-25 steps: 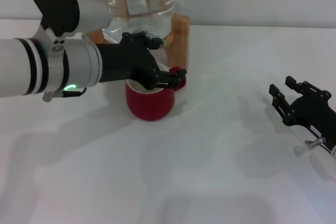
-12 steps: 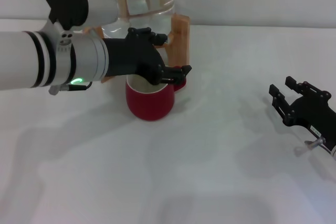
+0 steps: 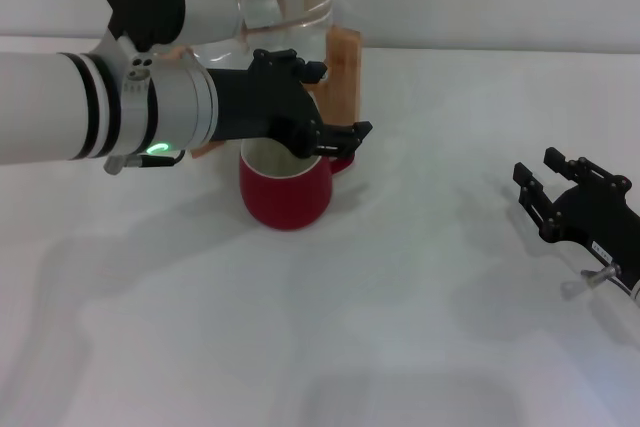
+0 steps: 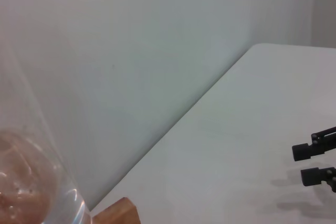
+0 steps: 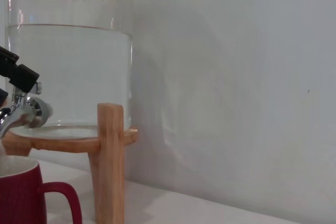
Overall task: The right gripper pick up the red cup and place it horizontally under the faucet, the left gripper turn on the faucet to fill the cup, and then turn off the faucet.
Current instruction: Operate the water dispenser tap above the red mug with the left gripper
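Observation:
The red cup (image 3: 285, 195) stands upright on the white table, right in front of the clear water jug (image 3: 270, 2) on its wooden stand (image 3: 342, 72). My left gripper (image 3: 330, 100) hovers over the cup's rim, open, and hides the faucet in the head view. In the right wrist view the chrome faucet (image 5: 25, 113) shows above the red cup (image 5: 21, 198), with a black fingertip (image 5: 17, 74) of the left gripper at its top. A little of the water stream shows below the spout. My right gripper (image 3: 560, 175) is open and empty, low over the table far to the right.
The white table (image 3: 400, 327) runs out in front of and to the right of the cup. A pale wall stands close behind the jug. The left wrist view shows the stand's corner (image 4: 118, 216) and the right gripper (image 4: 315, 163) far off.
My left gripper has shifted to the right and slightly back over the cup, toward the faucet. The cup and the right arm have not moved.

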